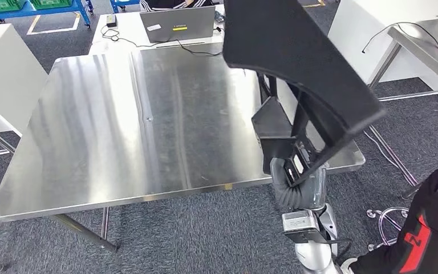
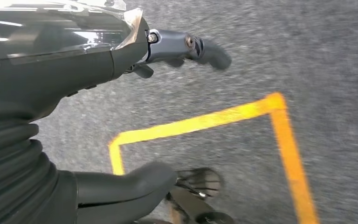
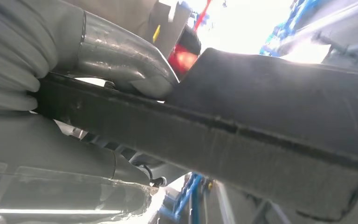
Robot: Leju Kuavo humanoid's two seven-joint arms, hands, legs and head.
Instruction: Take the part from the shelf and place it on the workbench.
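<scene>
Black part (image 1: 296, 63), a big curved panel w/ a flat face and a thick edge, fills the upper right of the head view closest to the lens, held up over the right side of the steel workbench (image 1: 120, 125), not resting on it. Right hand (image 1: 288, 154) grips its lower end from below, dark fingers wrapped round the panel's narrow strut; silver forearm and ribbed wrist cover run down toward the bottom edge. Workbench top is bare bright metal w/ streaky reflections. Behind it a white table carries a grey laptop (image 1: 177, 24) and a cable. Blue racks w/ green bins (image 1: 0, 4) sit far left at the back. Another steel table (image 1: 428, 45) is off to the right, and a person's leg in black w/ red stripe (image 1: 428, 228) shows at lower right beside a chair base. Left wrist view: left hand (image 2: 168, 112) hangs over grey carpet (image 2: 261, 56), holding nothing, thumb and dark fingers apart; a yellow floor-tape corner (image 2: 270, 107) lies below it, pic blurred. Right wrist view: part (image 3: 261, 121) crosses close to the cam as a dark bar w/ a rough, fibrous edge; right hand's (image 3: 121, 60) grey thumb presses on one face, rest of the hand on the other side, clamping it. Background blown out bright, blue frame bits barely readable.
</scene>
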